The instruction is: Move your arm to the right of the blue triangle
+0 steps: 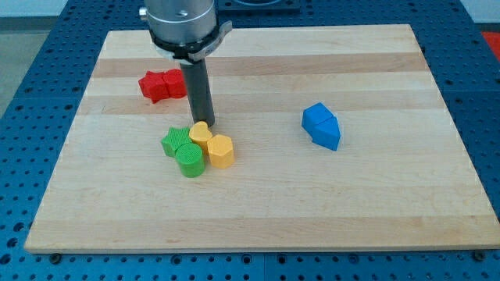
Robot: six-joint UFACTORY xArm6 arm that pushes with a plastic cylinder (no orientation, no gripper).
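My tip (205, 125), a bare dark rod with no pincer, touches the small yellow heart-shaped block (201, 133) left of centre, well apart from the blue, seemingly triangular block (322, 126) right of centre.

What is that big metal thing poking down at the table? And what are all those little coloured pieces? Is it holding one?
That is a robot arm. It has no hand, only a straight dark rod, and my tip slides along the pale wooden board to push blocks. It holds nothing. One camera looks at the board from in front and above. My tip sits just above a cluster: small yellow heart-shaped block, yellow block, green block and round green block. A red block lies toward the view's top left. The blue triangle block sits against another blue block, somewhat right of the view's centre.
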